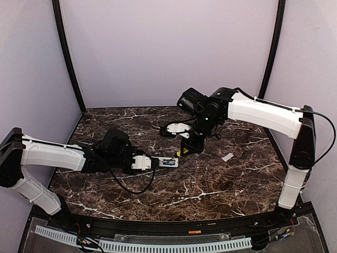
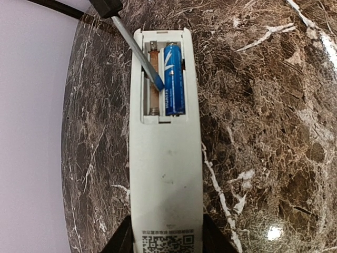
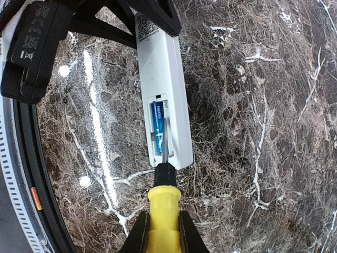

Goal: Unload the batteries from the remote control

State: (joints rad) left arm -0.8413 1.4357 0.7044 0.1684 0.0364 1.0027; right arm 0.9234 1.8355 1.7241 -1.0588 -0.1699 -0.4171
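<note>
The left arm [image 1: 52, 154] lies low and near-level across the table [image 1: 210, 184], reaching from the left edge to the middle. The left gripper [image 2: 166, 243] is clamped on the remote [image 2: 166, 174], one finger [image 2: 122, 240] on each long side at the code-mark end. The remote is held up off the table, at its centre, back up. Its compartment [image 2: 150, 79] is uncovered at the end away from that gripper. One blue battery [image 2: 174, 79] sits in the compartment, in the right-hand slot as the left wrist view shows it.

The right arm [image 1: 260, 113] reaches in from the right, elbow high, wrist pitched down over the remote's open end. The right gripper [image 3: 163, 232] is closed on the yellow handle of a screwdriver [image 3: 163, 203], with fingers [image 3: 138, 234] on either side. The blade runs into the compartment, its tip in the slot beside the battery, at the battery's edge. Contact there cannot be confirmed. A lid [image 1: 227, 156] lies on the table to the right, apart from the remote.
</note>
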